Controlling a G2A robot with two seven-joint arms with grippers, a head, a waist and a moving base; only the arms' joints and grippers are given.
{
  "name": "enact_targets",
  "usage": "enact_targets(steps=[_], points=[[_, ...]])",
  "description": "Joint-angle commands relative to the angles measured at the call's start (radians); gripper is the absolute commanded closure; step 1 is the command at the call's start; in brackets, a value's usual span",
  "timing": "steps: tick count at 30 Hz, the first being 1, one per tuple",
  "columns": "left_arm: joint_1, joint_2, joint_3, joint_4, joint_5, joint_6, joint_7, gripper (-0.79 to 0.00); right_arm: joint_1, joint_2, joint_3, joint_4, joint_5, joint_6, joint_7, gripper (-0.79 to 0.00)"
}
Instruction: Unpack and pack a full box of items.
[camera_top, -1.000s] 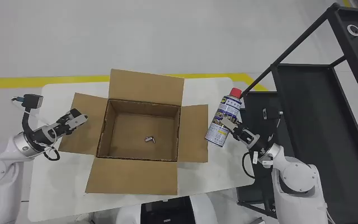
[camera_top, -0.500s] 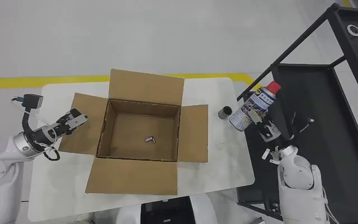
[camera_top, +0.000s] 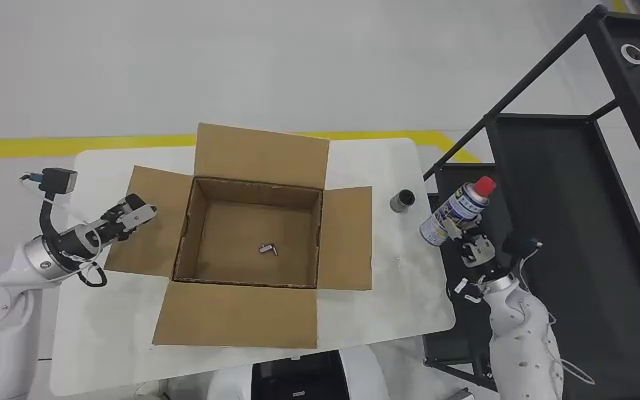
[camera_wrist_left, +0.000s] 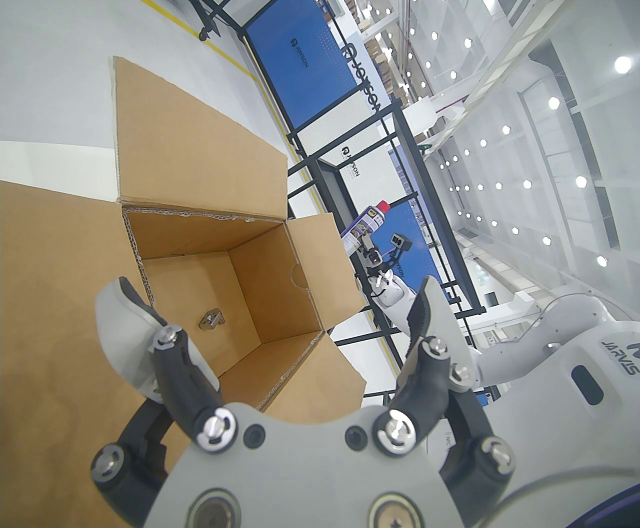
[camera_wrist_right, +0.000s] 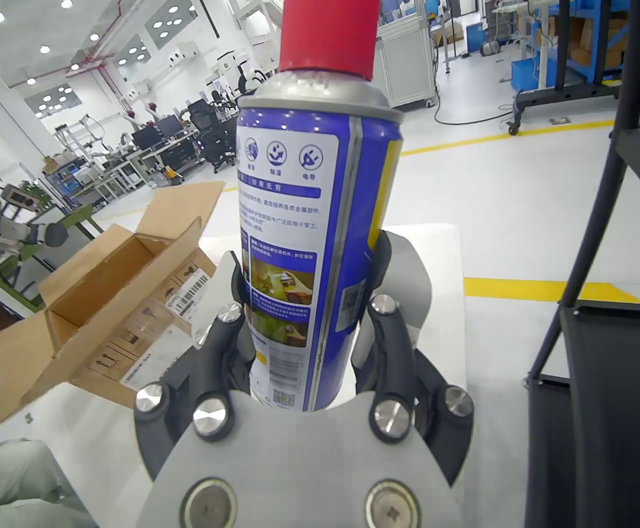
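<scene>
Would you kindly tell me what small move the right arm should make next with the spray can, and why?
Probably lower it upright onto the table. The right pincer holds the spray can in the air near the table's right edge, outside the cardboard box, and a small dark cylinder already stands there, so unpacked items seem to gather on that side.

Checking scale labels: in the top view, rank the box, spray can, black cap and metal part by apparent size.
1. box
2. spray can, held up nearer the camera, yet clearly second
3. black cap
4. metal part, only slightly smaller than the cap
</scene>
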Motion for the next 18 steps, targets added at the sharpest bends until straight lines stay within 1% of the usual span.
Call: enact_targets(steps=[1, 13, 15, 17, 18], points=[[0.000, 0.000, 0.000, 0.000, 0.000, 0.000, 0.000, -0.785, 0.003, 0.001, -0.005, 0.020, -0.071, 0.010, -0.080, 0.000], [0.000, 0.000, 0.000, 0.000, 0.000, 0.000, 0.000, -0.785, 0.003, 0.001, -0.005, 0.020, -0.071, 0.010, -0.080, 0.000], [0.000, 0.000, 0.000, 0.000, 0.000, 0.000, 0.000, -0.785, 0.005, 0.003, -0.009, 0.001, -0.096, 0.059, -0.066, 0.000], [0.000, 0.000, 0.000, 0.000, 0.000, 0.000, 0.000, -0.785, 0.008, 0.003, -0.027, 0.008, -0.122, 0.081, -0.099, 0.000], [0.000, 0.000, 0.000, 0.000, 0.000, 0.000, 0.000, -0.785, 0.014, 0.006, -0.031, 0.014, -0.175, 0.125, -0.121, 0.000]])
